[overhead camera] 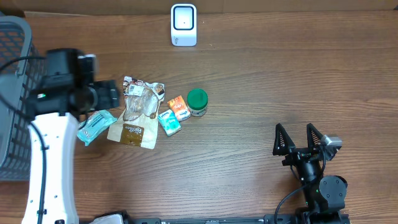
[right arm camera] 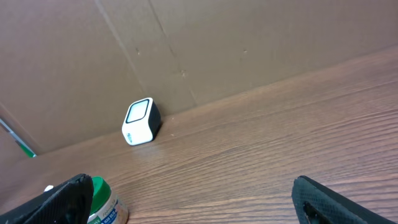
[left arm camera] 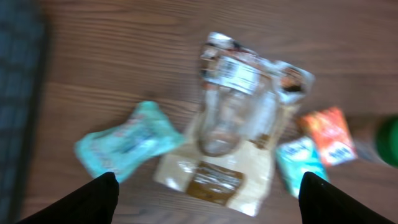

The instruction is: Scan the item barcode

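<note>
Left tool (left arm camera: 208, 179) moves open high above the table; right tool (right arm camera: 186, 186) open too, scanner (right arm camera: 140, 121) well ahead.

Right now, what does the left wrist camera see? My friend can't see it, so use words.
A blurry look down at a tan pouch with a clear window on a wooden table, framed by the black fingertips of the open left gripper. A teal packet lies left of it; a smaller teal packet, an orange packet and a green lid lie right.
</note>
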Controlling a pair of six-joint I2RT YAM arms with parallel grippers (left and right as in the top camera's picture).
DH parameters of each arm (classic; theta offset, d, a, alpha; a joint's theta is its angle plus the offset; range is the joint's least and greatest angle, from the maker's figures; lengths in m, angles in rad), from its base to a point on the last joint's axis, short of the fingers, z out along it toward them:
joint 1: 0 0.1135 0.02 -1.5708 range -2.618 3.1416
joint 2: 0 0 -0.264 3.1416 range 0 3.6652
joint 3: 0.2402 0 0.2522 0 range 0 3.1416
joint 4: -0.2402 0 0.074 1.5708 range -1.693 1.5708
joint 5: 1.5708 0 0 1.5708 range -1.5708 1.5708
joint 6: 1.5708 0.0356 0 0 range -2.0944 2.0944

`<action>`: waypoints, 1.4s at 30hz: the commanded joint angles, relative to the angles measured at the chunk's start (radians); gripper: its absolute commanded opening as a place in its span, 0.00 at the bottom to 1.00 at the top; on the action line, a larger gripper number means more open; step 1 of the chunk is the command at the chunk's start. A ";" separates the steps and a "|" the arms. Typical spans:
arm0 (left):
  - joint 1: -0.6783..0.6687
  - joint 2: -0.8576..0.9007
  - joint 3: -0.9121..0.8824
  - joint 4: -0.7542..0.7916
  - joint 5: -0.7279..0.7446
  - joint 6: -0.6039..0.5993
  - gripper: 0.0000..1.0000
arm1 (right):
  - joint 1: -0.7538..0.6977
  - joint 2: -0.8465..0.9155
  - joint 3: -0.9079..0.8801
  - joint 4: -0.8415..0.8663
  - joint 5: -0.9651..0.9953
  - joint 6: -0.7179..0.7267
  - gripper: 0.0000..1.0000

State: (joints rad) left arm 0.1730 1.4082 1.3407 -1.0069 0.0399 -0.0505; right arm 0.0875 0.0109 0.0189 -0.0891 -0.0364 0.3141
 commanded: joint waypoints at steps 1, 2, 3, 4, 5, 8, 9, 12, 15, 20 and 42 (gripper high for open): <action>0.095 -0.017 0.004 0.019 -0.014 0.089 0.82 | 0.003 -0.008 -0.011 0.007 0.009 0.000 1.00; 0.114 -0.016 0.004 0.032 -0.014 0.116 0.82 | 0.003 -0.008 -0.011 0.008 0.009 0.000 1.00; 0.130 -0.015 0.004 0.047 -0.014 0.127 0.86 | 0.003 -0.008 -0.011 0.008 0.009 0.000 1.00; 0.146 -0.014 0.004 0.062 -0.014 0.126 0.91 | 0.003 -0.008 -0.011 0.008 0.009 0.000 1.00; 0.159 -0.013 0.004 0.074 -0.014 0.126 0.92 | 0.003 -0.008 -0.011 0.008 0.009 0.000 1.00; 0.186 -0.013 0.004 0.080 -0.033 0.127 1.00 | 0.003 -0.008 -0.011 0.008 0.009 0.000 1.00; 0.202 -0.013 0.004 0.075 -0.060 0.126 1.00 | 0.003 -0.008 -0.011 0.008 0.009 0.000 1.00; 0.230 -0.013 0.004 0.072 -0.070 0.125 1.00 | 0.003 -0.008 -0.011 0.008 0.009 0.000 1.00; 0.262 -0.013 0.004 0.069 -0.069 0.108 1.00 | 0.003 -0.008 -0.011 0.008 0.009 0.000 1.00; 0.304 -0.013 0.004 0.069 -0.066 0.052 1.00 | 0.003 -0.008 -0.011 0.008 0.009 0.000 1.00; 0.311 -0.013 0.004 0.077 -0.066 0.020 1.00 | 0.003 -0.008 -0.011 0.008 0.009 0.000 1.00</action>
State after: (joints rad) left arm 0.4713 1.4078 1.3407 -0.9348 -0.0116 -0.0086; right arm 0.0875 0.0109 0.0189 -0.0887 -0.0360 0.3145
